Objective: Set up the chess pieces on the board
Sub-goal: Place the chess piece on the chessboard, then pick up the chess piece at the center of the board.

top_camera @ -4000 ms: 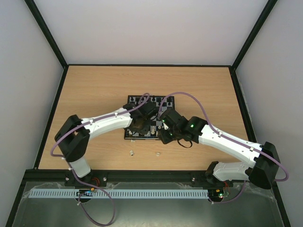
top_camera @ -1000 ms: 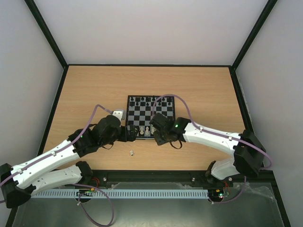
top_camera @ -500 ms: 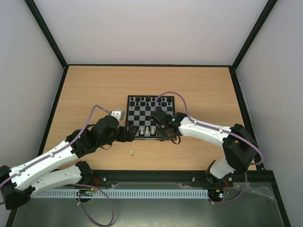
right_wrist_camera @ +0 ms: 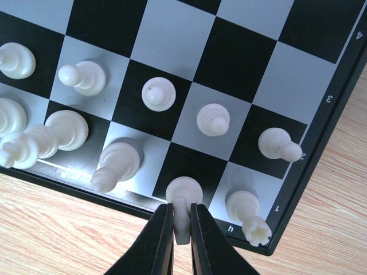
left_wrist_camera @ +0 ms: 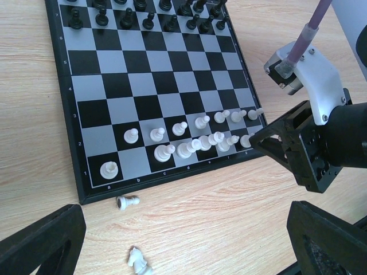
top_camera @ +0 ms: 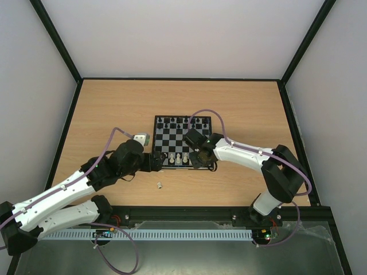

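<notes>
Right gripper [right_wrist_camera: 181, 213] is pinched shut on a small cream-white plastic chess piece [right_wrist_camera: 183, 192]. The piece stands upright between the fingers, on the black square in the near row of the small black-and-white checkered board [left_wrist_camera: 65, 114], one square in from the corner. We take this as the placing step nearly done, with only the release left. The relation that matters is the cream-white rook [right_wrist_camera: 248, 216] on the corner square, just beside the outer finger but apart from it. We judge the fingers should part only a little and lift straight up along the piece's axis, or the rook gets knocked. Just past the fingertips is a row of cream-white pawns [right_wrist_camera: 213, 119], one per square. Left gripper [left_wrist_camera: 184, 232] hovers wide open and holding nothing, off the board's near edge. Two loose cream-white pieces sit on the wooden table [left_wrist_camera: 229, 200] between its fingers, nearer the left finger. One is a knight-shaped piece [left_wrist_camera: 137, 262], closest to the palm. The other is a small piece on its side [left_wrist_camera: 127, 201], just off the board rim, its long axis running along that rim. The left hand is clearly nearer to both, so we would give them to it. Farthest from both hands, the tiny black pieces [left_wrist_camera: 143, 17] line the far edge.
</notes>
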Controlling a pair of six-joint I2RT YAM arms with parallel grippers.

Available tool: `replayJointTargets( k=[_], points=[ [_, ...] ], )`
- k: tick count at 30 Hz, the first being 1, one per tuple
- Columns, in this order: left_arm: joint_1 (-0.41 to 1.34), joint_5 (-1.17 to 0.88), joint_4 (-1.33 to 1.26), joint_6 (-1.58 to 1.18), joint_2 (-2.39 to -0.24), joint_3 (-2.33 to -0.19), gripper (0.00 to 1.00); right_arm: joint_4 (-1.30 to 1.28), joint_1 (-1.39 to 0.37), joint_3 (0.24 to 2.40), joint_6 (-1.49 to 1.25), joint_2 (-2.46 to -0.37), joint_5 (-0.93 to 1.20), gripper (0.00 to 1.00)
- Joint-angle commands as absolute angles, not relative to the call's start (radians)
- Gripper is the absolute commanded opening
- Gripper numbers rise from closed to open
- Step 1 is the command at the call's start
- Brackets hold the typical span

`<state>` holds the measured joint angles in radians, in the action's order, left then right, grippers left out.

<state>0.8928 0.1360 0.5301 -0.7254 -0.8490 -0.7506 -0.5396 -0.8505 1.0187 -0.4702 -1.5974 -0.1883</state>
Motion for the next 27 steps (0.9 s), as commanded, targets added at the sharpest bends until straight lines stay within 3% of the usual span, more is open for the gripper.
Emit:
replayJointTargets(
  k=[1, 13, 22, 27],
  points=[
    [0.882, 0.131, 0.528, -0.716, -0.833, -0.735, 0.99, -0.549, -0.836, 1.037, -0.452, -1.614, -0.187, 0.09],
    [0.872, 0.128, 0.554, -0.738, -0.833, -0.705, 0.99, -0.524, -0.811, 1.039, -0.434, -1.634, -0.164, 0.11],
    [0.869, 0.068, 0.574, -0.78, -0.853, -0.698, 0.99, -0.519, -0.806, 1.037, -0.429, -1.621, -0.152, 0.2],
    [0.865, 0.064, 0.589, -0.799, -0.834, -0.716, 0.99, -0.527, -0.809, 1.031, -0.439, -1.526, -0.116, 0.37]
  ],
)
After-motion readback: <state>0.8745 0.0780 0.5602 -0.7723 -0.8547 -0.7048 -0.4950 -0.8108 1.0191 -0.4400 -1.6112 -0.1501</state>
